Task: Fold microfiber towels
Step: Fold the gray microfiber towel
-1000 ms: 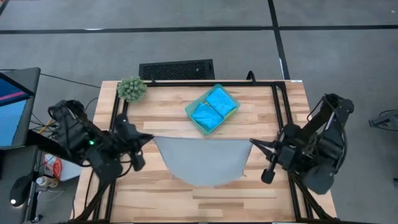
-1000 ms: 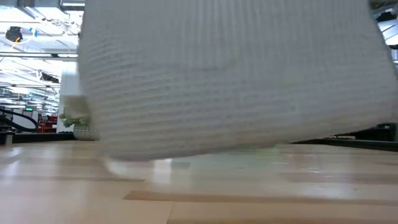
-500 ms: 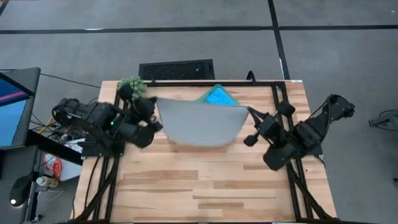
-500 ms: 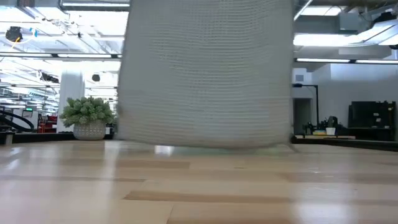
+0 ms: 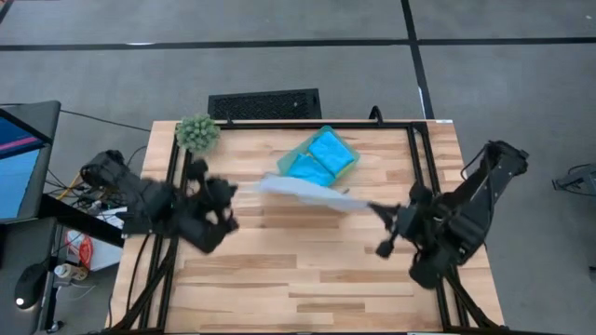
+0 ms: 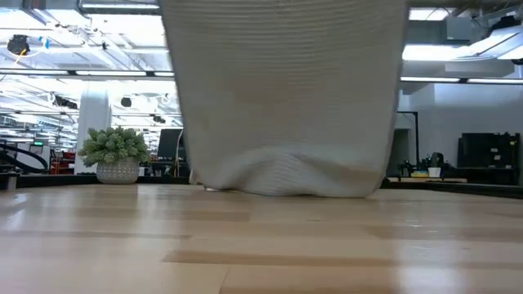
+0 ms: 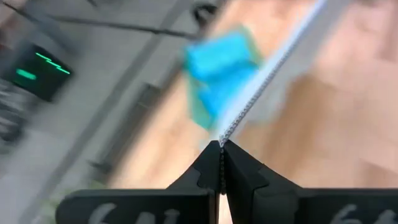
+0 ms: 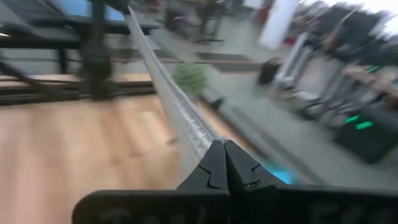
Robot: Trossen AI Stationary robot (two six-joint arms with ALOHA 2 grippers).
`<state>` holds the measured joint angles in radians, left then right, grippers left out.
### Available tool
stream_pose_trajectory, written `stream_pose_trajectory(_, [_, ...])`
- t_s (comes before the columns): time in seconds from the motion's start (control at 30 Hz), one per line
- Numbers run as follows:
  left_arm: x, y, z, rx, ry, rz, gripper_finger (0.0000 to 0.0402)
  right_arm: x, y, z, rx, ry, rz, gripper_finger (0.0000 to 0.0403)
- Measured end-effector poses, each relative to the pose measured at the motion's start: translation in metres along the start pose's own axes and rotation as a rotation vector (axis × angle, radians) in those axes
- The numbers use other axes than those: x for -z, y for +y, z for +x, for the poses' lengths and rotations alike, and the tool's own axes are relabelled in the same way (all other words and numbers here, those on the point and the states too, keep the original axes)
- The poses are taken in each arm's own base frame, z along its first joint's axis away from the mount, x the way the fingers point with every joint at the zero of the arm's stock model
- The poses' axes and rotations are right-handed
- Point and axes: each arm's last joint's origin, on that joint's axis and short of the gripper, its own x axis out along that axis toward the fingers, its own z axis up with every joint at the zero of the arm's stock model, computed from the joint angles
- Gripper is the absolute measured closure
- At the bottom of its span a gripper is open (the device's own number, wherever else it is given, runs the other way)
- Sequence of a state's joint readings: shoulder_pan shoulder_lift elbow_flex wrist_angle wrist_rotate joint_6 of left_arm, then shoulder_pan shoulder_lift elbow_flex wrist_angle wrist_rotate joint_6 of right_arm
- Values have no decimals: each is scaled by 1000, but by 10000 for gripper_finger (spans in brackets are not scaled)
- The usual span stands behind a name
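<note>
A light grey towel hangs between my two grippers over the middle of the table and shows almost edge-on from above. In the low view it hangs as a flat sheet, its lower edge sagging just at the tabletop. My left gripper is shut on its left top corner. My right gripper is shut on its right top corner. Two folded sky-blue towels lie in the teal tray behind it. A little of the yellow towel shows beneath them. My left gripper pinches the grey towel's top corner between its two fingers, slanting down from the table's left. The top edge runs taut away from the fingertips and the sheet hangs below it. My right gripper pinches the other top corner between its two fingers, coming level from the table's right. The edge stretches taut toward the left arm and the sheet hangs below.
A fuzzy green plant ball stands at the table's far left corner. The tray sits at the far middle, just behind the hanging towel. Bare wood lies on the near half. A black frame rail runs along the table's sides.
Both grippers went toward the far edge with the towel, then came back toward the middle. The towel, first billowing out toward the near edge, has swung in and now hangs almost straight down, its lower edge at the tabletop.
</note>
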<state>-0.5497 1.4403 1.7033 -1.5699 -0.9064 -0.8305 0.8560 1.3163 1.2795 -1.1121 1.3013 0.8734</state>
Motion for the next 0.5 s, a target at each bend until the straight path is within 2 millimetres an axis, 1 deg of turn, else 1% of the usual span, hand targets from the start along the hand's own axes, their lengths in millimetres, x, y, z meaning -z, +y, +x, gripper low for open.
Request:
stream_pose_trajectory(0.13, [39, -36, -4, 126, 88, -37, 401, 28, 23, -14, -124, -12, 136, 403])
stream_pose_trajectory(0.27, [79, -64, -7, 217, 148, -95, 401, 53, 52, -23, -232, -3, 222, 403])
stream_pose_trajectory(0.37, [101, -77, -8, 266, 184, -143, 401, 69, 78, -23, -289, 30, 251, 403])
stream_pose_trajectory(0.5, [120, -86, -13, 313, 206, -215, 401, 90, 115, -17, -324, 56, 272, 403])
